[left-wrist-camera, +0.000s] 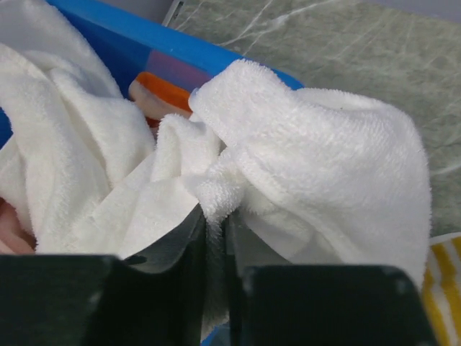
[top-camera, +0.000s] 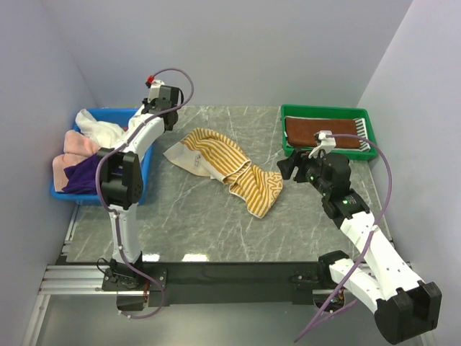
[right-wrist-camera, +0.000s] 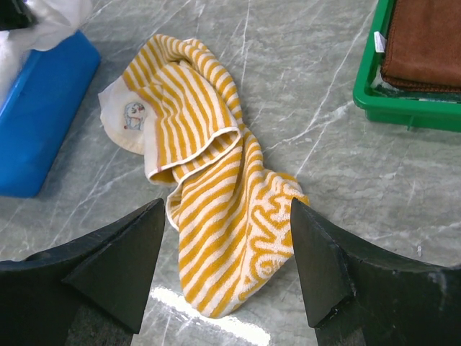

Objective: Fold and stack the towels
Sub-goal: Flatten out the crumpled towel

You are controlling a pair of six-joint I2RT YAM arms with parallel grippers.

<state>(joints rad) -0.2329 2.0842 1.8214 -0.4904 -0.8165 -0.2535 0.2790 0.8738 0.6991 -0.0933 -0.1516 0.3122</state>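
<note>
My left gripper (top-camera: 153,109) (left-wrist-camera: 214,223) hangs over the right rim of the blue bin (top-camera: 144,180) (left-wrist-camera: 144,43). Its jaws are shut on a fold of a white towel (top-camera: 101,128) (left-wrist-camera: 310,158) that bunches up above them. A yellow-white striped towel (top-camera: 223,162) (right-wrist-camera: 209,187) with lettering lies crumpled mid-table. My right gripper (top-camera: 288,167) (right-wrist-camera: 227,209) hovers open above the towel's right end, with nothing between its fingers. A folded brown towel (top-camera: 324,133) (right-wrist-camera: 425,43) lies in the green tray (top-camera: 328,109) (right-wrist-camera: 374,94).
The blue bin at the left also holds a pink towel (top-camera: 75,148) and a purple towel (top-camera: 83,176). A striped edge (top-camera: 366,133) shows beside the brown towel in the tray at the back right. Grey walls close in both sides.
</note>
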